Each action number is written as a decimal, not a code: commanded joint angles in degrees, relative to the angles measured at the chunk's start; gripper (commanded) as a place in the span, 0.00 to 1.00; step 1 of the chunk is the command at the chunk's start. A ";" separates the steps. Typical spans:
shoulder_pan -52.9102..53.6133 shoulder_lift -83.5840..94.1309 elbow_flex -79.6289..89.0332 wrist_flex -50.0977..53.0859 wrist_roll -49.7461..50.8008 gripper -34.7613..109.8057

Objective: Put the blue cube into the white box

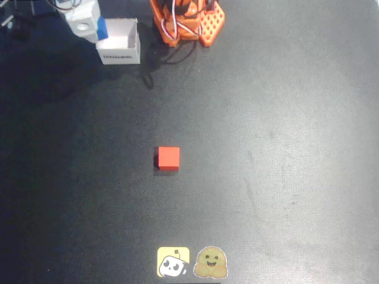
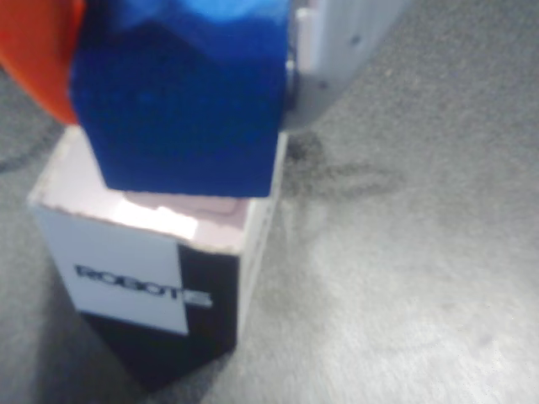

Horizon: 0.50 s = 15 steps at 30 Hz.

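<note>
The blue cube (image 2: pixel 181 101) is filling the wrist view, pinched in the hand (image 2: pixel 181 59) just above the white box (image 2: pixel 152 261) at the worktop's (image 1: pixel 266 148) far corner. It is sitting slightly off the opening, so centring before loosening should help. The red cube (image 1: pixel 169 158) is lying well apart.

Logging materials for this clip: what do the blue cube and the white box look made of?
The blue cube, held in the pincer above the box: solid, matte, with no glare on its faces; plastic or foam, hard to tell. The white box: thin cardboard, judging by its slim, slightly ragged rim and flat printed panel with dark lettering.
</note>
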<state>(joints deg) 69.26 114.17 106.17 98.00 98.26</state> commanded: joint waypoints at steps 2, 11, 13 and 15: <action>0.18 2.46 1.23 5.27 -0.62 0.24; 0.18 4.57 3.60 5.27 -2.20 0.25; 0.18 4.66 3.60 5.27 -2.29 0.29; 0.18 5.01 3.78 5.27 -2.37 0.33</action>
<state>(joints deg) 69.08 117.16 110.13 98.17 96.42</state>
